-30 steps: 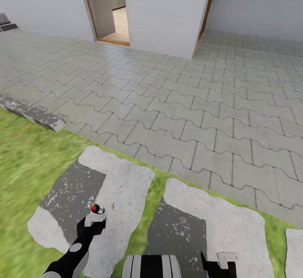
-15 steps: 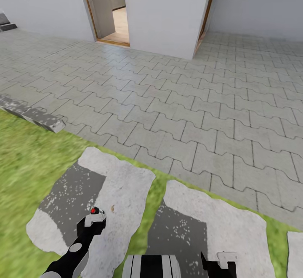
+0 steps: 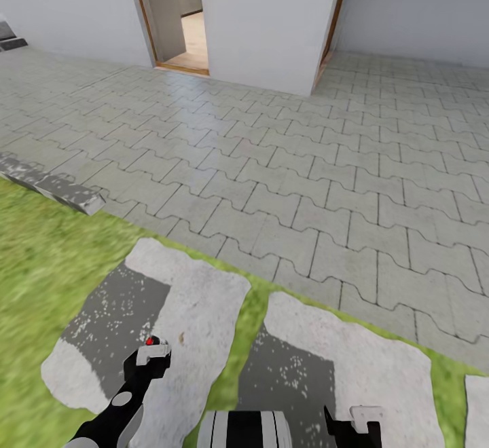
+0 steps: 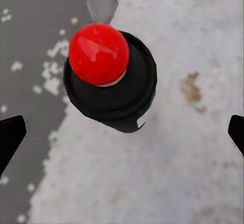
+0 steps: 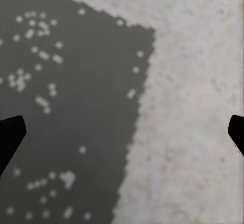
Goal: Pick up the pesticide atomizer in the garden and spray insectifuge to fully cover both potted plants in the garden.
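A small dark sprayer with a round red cap, the pesticide atomizer (image 4: pixel 109 81), is seen from above against a pale stepping stone (image 4: pixel 168 173). My left gripper (image 4: pixel 122 142) is open around it; both dark fingertips (image 4: pixel 10 137) stand far out to the sides, touching nothing. In the head view the atomizer's red cap (image 3: pixel 149 341) peeks out right at my left gripper (image 3: pixel 153 351), low on the left. My right gripper (image 3: pixel 353 422) hangs open over another stone (image 5: pixel 193 107). The potted plants are out of view.
I stand on lawn (image 3: pixel 47 265) with flat stepping stones (image 3: pixel 204 292). Ahead lies grey interlocking paving (image 3: pixel 305 163) up to a white house wall (image 3: pixel 272 20) with an open doorway (image 3: pixel 180 13). A low kerb block (image 3: pixel 61 190) lies at the left.
The ground has slid slightly down the head view, so the camera moved. The red cap sits lower against my left gripper, and the sprayer's dark body is more hidden.
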